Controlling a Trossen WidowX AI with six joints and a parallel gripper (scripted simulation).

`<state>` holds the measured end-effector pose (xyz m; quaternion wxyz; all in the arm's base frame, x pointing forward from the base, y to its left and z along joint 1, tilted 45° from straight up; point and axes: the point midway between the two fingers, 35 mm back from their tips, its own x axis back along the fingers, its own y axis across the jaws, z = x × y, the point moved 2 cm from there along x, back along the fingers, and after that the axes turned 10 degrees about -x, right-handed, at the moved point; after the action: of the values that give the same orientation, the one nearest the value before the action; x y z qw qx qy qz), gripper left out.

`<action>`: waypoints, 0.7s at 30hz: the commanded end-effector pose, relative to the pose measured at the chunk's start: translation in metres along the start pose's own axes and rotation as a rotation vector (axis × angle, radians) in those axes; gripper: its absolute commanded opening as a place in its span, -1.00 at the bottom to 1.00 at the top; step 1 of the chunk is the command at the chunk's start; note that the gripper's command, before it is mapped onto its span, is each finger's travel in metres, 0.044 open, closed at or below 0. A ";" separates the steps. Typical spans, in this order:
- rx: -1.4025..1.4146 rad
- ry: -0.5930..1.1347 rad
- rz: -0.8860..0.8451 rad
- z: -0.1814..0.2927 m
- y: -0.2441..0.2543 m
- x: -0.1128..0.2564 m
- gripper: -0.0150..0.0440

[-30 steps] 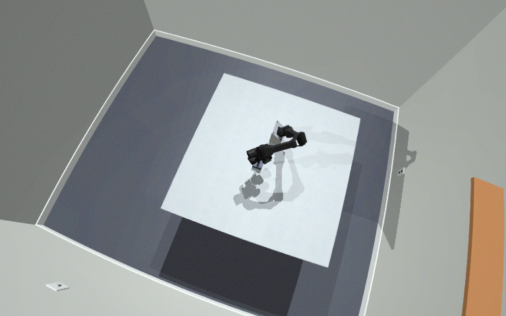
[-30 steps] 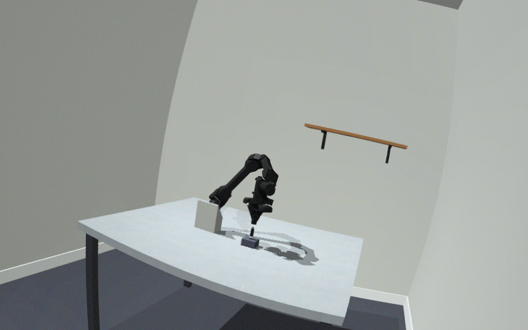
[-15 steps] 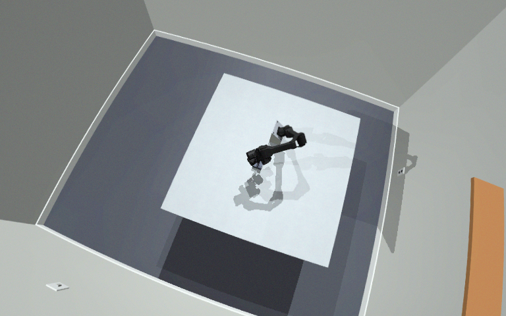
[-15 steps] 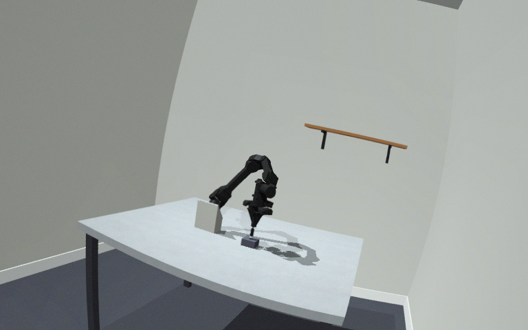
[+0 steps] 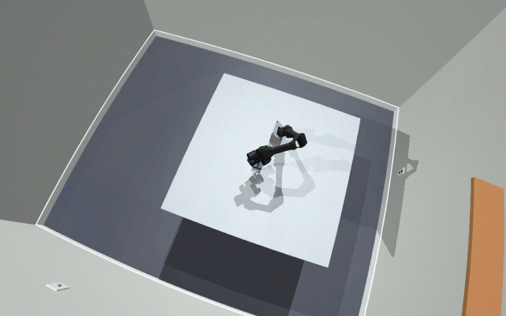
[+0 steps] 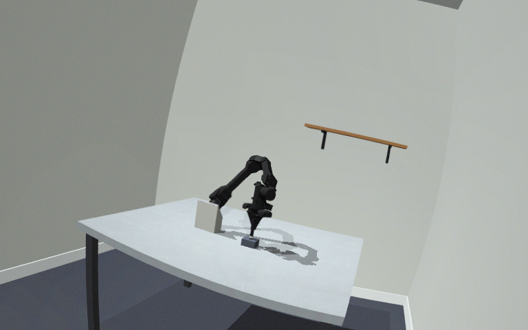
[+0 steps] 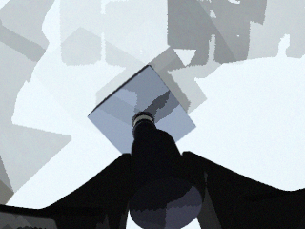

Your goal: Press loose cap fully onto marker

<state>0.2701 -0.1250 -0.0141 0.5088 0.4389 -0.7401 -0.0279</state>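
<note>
The blue-grey holder block (image 5: 257, 167) (image 6: 249, 243) (image 7: 111, 129) sits on the pale table. The marker (image 6: 251, 236) (image 7: 143, 118) stands in it; a pale ring shows low down, close above the block. My gripper (image 6: 253, 228) (image 7: 156, 159) is above the block, pointing down, and is shut on the dark cap (image 7: 166, 205), whose round end faces the wrist camera. The cap is in line over the marker, and its lower end hides the marker's upper part. How far the cap is on cannot be told. In the top view the arm covers the fingers.
A beige upright box (image 5: 275, 139) (image 6: 206, 216) stands near the arm's base, to the left of the holder in the exterior view. The table (image 5: 209, 149) (image 6: 155, 233) carries arm shadows. An orange shelf (image 5: 485, 241) (image 6: 356, 136) is on the wall.
</note>
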 end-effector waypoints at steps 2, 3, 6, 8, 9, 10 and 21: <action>0.003 -0.004 -0.017 0.000 0.002 -0.019 -0.49; 0.003 -0.004 -0.017 0.000 0.002 -0.020 -0.49; 0.003 -0.004 -0.017 0.000 0.002 -0.025 -0.49; 0.003 -0.005 -0.017 0.001 0.003 -0.028 -0.49; 0.003 -0.005 -0.017 0.001 0.003 -0.029 -0.49; 0.003 -0.005 -0.017 0.001 0.003 -0.031 -0.49; 0.003 -0.005 -0.018 0.001 0.004 -0.046 -0.49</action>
<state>0.2710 -0.1104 -0.0294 0.5038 0.4299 -0.7488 -0.0270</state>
